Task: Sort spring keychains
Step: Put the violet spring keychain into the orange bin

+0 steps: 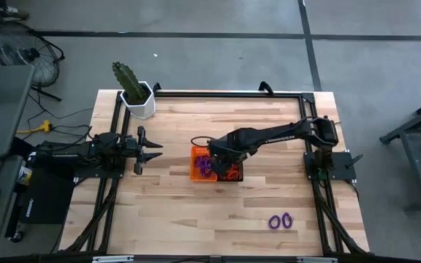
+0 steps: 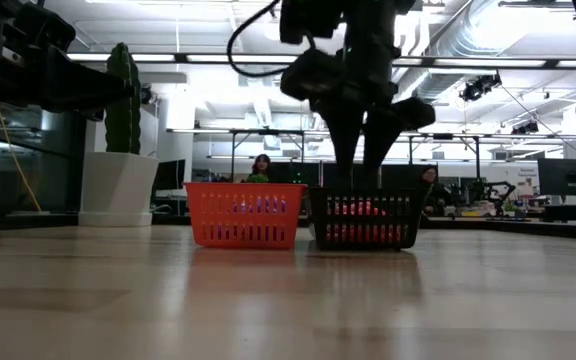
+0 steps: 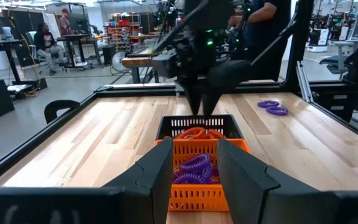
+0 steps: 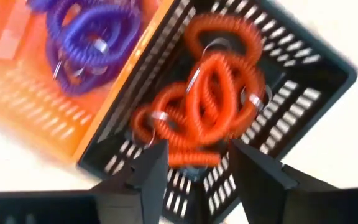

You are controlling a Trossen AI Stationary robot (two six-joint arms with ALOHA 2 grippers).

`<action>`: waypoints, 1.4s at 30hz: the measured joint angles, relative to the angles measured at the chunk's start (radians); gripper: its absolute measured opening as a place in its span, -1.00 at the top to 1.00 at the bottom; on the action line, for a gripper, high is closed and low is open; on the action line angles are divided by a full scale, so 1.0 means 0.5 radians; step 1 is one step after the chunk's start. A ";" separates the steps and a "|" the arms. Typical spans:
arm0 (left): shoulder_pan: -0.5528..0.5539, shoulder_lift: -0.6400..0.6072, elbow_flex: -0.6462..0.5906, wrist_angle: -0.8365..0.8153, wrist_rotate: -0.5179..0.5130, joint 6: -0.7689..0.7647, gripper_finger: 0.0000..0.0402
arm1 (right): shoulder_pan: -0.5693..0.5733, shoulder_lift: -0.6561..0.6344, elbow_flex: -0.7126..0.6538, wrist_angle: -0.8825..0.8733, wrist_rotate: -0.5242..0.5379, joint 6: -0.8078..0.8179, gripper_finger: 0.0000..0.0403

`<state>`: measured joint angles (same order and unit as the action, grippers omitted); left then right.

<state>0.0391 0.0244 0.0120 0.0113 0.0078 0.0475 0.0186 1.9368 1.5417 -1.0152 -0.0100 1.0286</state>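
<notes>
While the right gripper point(image 4: 194, 163) hangs with fingers apart over the black bin point(image 4: 316, 74), it should rise straight, clear of the orange keychains point(image 4: 207, 112), then head for the purple pair point(image 1: 281, 220) at five o'clock.

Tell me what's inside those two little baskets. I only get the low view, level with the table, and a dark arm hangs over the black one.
Observer: The black bin holds a pile of orange spring keychains.
Operator: And the orange basket?
Observer: The orange bin holds purple spring keychains.
Operator: Is that arm carrying anything?
Observer: No. The right gripper is open above the orange pile, with nothing between its fingers.
Operator: Is everything sorted, then?
Observer: Not yet. Two purple keychains lie loose on the table, near its front right corner. The left gripper waits at the left side.
</notes>
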 joint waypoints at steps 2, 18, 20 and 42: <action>0.000 0.000 0.000 0.001 0.000 0.000 0.39 | 0.039 -0.019 0.000 -0.025 0.004 -0.001 0.15; 0.000 0.000 0.000 0.001 0.000 0.000 0.39 | 0.572 -0.362 -0.488 -0.068 -0.101 0.469 0.12; 0.000 0.000 0.000 0.000 0.000 0.000 0.39 | 0.659 -0.430 -0.624 0.091 -0.145 0.588 0.13; 0.000 0.000 0.000 0.001 0.000 -0.001 0.39 | 1.318 -0.523 -0.958 0.463 -0.319 0.151 0.17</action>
<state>0.0391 0.0243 0.0120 0.0116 0.0078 0.0472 0.6774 1.6752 1.0630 -0.7835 -0.1696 1.1040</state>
